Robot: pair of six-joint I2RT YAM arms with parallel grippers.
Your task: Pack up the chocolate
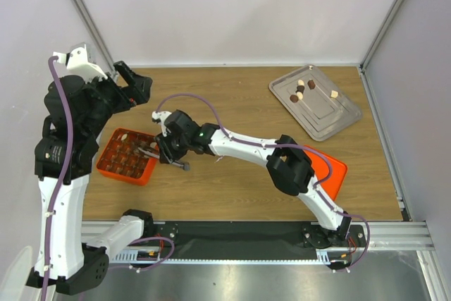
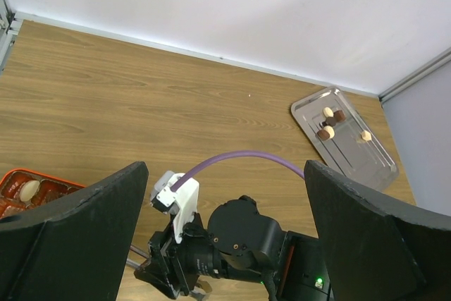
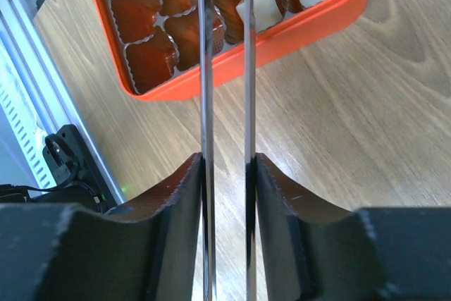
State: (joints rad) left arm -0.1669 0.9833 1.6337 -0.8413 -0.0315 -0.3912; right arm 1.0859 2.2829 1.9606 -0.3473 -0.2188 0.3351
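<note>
The chocolate [image 1: 301, 89] lies as several small brown and cream pieces on the steel tray [image 1: 331, 121] at the back right; the same pieces [image 2: 328, 128] show in the left wrist view. More pieces sit in the cells of the orange gridded box [image 1: 127, 156], among them a cream one [image 3: 261, 8]. My right gripper [image 1: 165, 149] [image 3: 227, 163] is shut on the thin metal tongs [image 3: 206, 68], whose blades reach over the box [image 3: 282, 44]. A cream piece shows between the blades at the frame's top edge; whether it is pinched I cannot tell. My left gripper [image 1: 134, 82] [image 2: 225, 167] hangs open and empty, high above the box's far side.
An orange lid [image 1: 331, 170] lies on the wood at the front right, partly under my right arm. White walls close the back and sides. The metal rail [image 1: 254, 234] with the arm bases runs along the near edge.
</note>
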